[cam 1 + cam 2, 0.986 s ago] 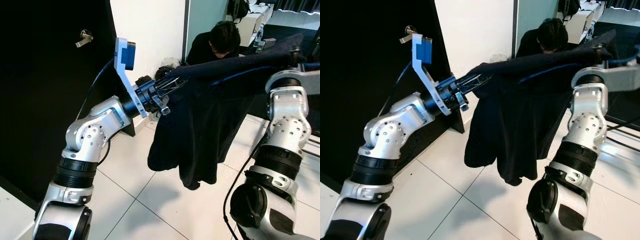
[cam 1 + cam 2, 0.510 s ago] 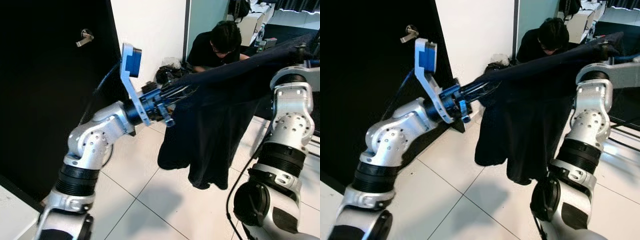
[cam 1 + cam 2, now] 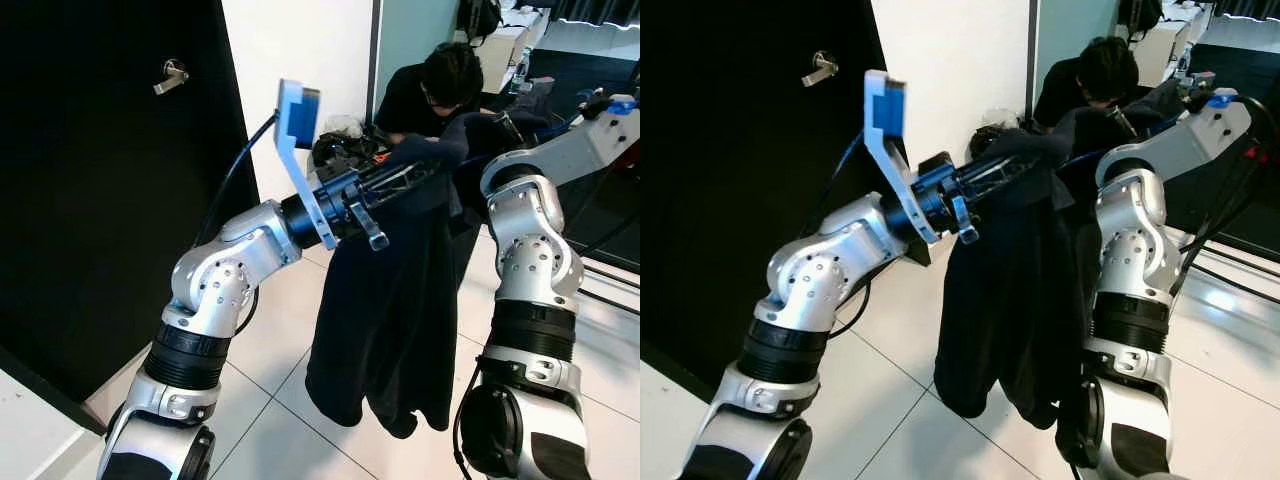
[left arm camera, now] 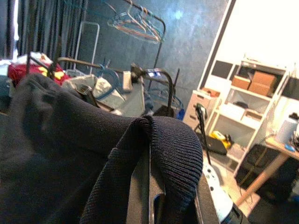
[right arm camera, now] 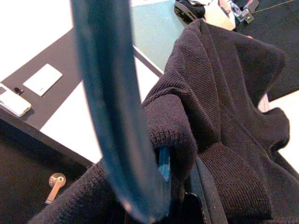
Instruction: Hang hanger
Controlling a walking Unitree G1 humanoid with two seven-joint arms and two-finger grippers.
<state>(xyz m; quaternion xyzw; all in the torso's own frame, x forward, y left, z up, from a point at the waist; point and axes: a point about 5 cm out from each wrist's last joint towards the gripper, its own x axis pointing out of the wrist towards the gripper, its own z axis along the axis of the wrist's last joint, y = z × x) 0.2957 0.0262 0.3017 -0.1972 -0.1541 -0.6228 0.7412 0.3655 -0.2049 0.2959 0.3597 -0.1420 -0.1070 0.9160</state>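
Observation:
A dark knit sweater (image 3: 385, 310) hangs in a long bunch from both grippers, over the tiled floor. My left gripper (image 3: 425, 168) reaches in from the left and is shut on its ribbed collar (image 4: 163, 140). My right gripper (image 3: 497, 125) points back toward the left one, and the sweater's other shoulder (image 5: 219, 79) lies draped over it. A blue hanger (image 5: 112, 102) runs close past the right wrist camera and into the knit. Fabric hides the rest of the hanger.
A black door (image 3: 90, 200) with a metal handle (image 3: 172, 75) stands at the left beside a white wall. A person (image 3: 445, 75) crouches behind the sweater. A clothes rack with hangers (image 4: 140, 28) and white shelves (image 4: 243, 107) lie ahead.
My right gripper has swung in toward the left one. The sweater, stretched wide between them before, now hangs narrow and lower. My left arm has moved right.

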